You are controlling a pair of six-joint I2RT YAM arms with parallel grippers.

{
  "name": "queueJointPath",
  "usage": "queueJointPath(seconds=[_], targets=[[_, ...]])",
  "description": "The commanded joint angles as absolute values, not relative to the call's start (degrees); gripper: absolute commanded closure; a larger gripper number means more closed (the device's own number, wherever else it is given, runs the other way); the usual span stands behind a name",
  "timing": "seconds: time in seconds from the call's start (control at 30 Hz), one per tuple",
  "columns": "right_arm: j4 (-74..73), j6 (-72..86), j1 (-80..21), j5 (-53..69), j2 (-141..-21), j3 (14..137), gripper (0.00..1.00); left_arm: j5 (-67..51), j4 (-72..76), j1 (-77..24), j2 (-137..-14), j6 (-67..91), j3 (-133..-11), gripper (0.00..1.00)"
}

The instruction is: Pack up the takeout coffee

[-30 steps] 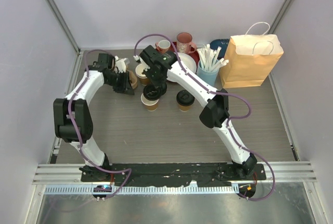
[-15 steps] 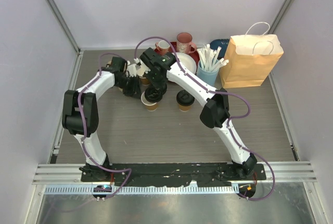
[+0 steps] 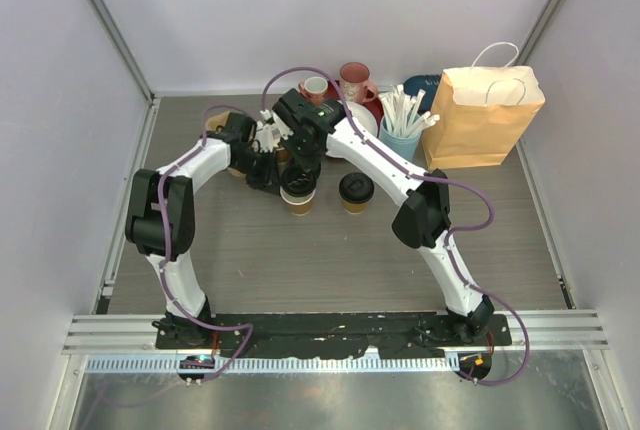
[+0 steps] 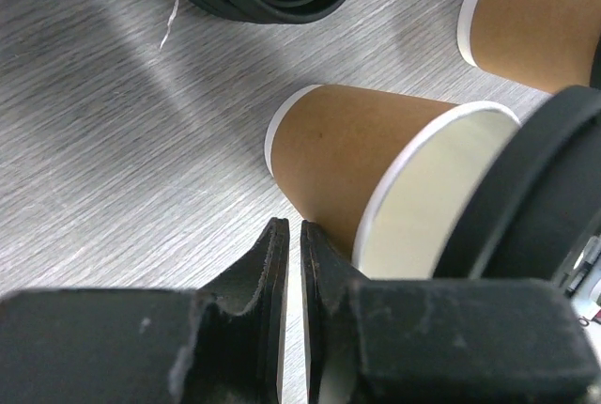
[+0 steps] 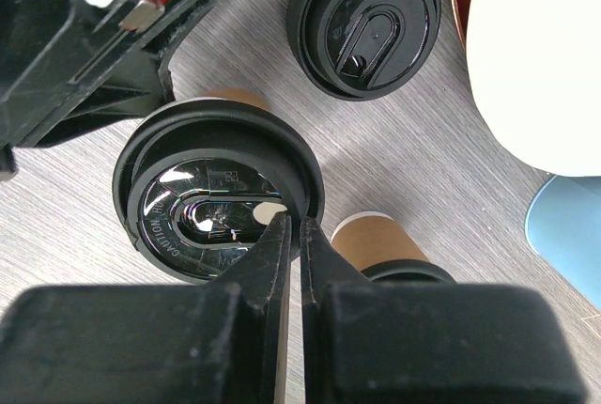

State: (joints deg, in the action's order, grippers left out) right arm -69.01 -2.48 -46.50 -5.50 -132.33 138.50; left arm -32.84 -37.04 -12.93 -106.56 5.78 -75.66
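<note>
**Lid edge meets cup rim**

Right claw (image 5: 291,235) pinches the black lid (image 5: 202,207) by its edge, over the tan cup (image 4: 347,150) on the bench (image 3: 300,260). Left claw (image 4: 291,240), nearly closed on nothing, sits just beside the cup's wall. Tight here: a lidded cup (image 5: 366,23) stands close by, with bare wood toward the bases.

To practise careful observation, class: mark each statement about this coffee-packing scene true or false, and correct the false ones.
1. The brown paper bag stands upright. True.
2. The right gripper holds a straw. False: it pinches the rim of a black lid over a tan cup.
3. The light-blue cup holds white straws. True.
4. The left gripper is wide open. False: its fingers are nearly together, with nothing between them, beside the tan cup.
</note>
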Motion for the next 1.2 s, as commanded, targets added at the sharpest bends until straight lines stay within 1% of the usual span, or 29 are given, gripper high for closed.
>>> queueJointPath(seconds=[0.0,0.17,0.27,0.43,1.17], targets=[[-68.9,-2.8,-46.8,-6.1,-127.4,137.6,0.99,-35.3,-36.3,-13.3,-107.8,5.6,-75.6,0.87],[-69.3,-3.3,-46.7,-6.5,-126.4,135.5,0.99,-37.0,-36.6,-14.6,-107.1,5.2,-76.2,0.87],[-69.2,-3.7,-46.8,-5.3,-127.0,136.1,0.99,-36.2,-39.1,-13.2,-107.3,5.5,-78.6,0.87],[-70.4,-4.4,-46.8,-5.5,-129.3,138.2,0.99,-36.7,-39.5,-9.2,-106.7,6.6,-78.8,0.87],[-72.5,-6.4,-46.8,-3.8,-135.9,142.9,0.99,-34.2,-39.4,-9.1,-104.4,5.8,-78.4,0.87]])
